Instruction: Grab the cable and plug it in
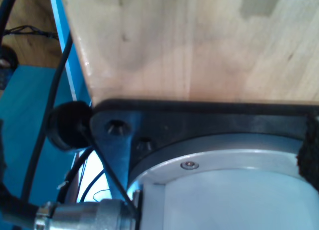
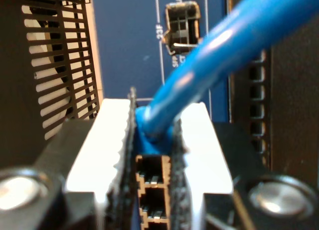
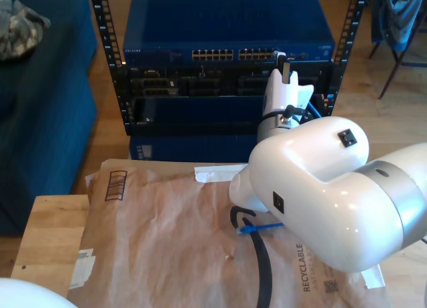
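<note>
In the second wrist view our second gripper [image 2: 152,140] is clamped on the cable [image 2: 219,51] just behind its plug end; the white fingers [image 2: 99,140] press the blue boot from both sides, and the cable runs back past the camera. Directly beyond the fingertips sits a column of ports [image 2: 152,190]; so the plug's long axis appears to point along the gripper's own reach, straight at the ports, and we judge that the coming move turns on keeping that axis square to the port and pushing forward. Whether the plug tip has already entered a port we cannot tell, since the fingers hide it. Beyond the ports lie a blue panel [image 2: 124,46] and a small connector [image 2: 182,26].

Our first gripper is well apart from all this; the first wrist view looks at a wooden tabletop [image 1: 199,41] and a black base plate [image 1: 199,123], and its jaws cannot be made out, so we cannot tell whether it is closed or loose.

In the exterior view, near us, a loose stretch of cable lies on brown paper [image 3: 167,241] under the white arm [image 3: 320,188]; farther off the second gripper reaches up to the rack [image 3: 220,81], at the right end of the switch [image 3: 227,28] as the exterior view shows it. The second arm is plainly the nearer one.
</note>
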